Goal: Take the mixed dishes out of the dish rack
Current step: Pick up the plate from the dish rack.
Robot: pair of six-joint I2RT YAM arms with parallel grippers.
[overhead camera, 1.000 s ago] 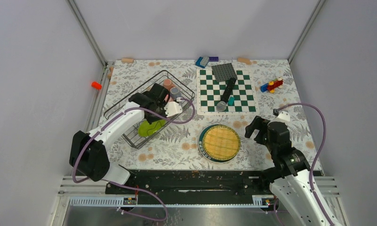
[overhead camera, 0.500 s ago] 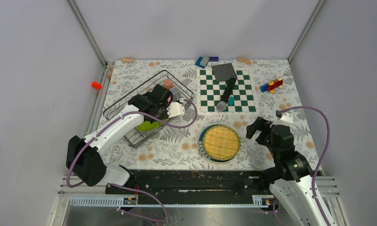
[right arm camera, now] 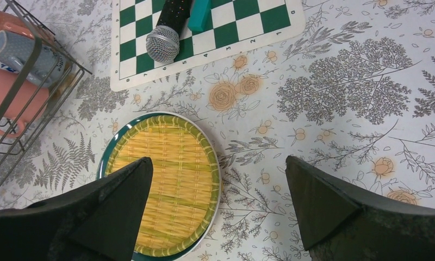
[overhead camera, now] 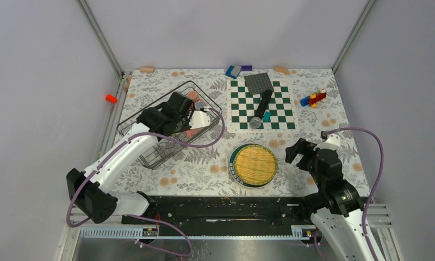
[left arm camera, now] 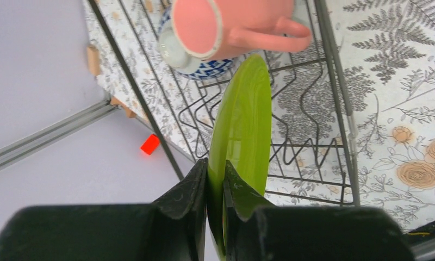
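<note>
Step in hand: taking the green plate (left arm camera: 242, 119) out of the rack (left arm camera: 335, 98), on the left side of the table (overhead camera: 204, 163). Plate upright on its edge, lifted off the wire dividers, rim pinched by the left claw (left arm camera: 215, 169), jaws narrow and closed on it. Just beyond it, toward the rack's far end, a pink mug (left arm camera: 226, 24) on its side against a blue patterned bowl (left arm camera: 196, 62), with a grey mug (right arm camera: 19, 49) beside them. Next, by judgement: a straight lift until the lower rim clears the basket wall, then a carry to the right and nearer, to lie flat on or beside the yellow woven plate (overhead camera: 253, 165) already out on the table. Thin grip on a smooth rim, so likely to swing or slip if hurried. Right claw (right arm camera: 218, 185) spread wide and holding nothing, near that yellow plate's right side, possibly in the way of the set-down. Farther off: chessboard (overhead camera: 261, 106) with microphone (right arm camera: 169, 38) and teal block (right arm camera: 200, 13), toy bricks (overhead camera: 313, 99) at far right.
</note>
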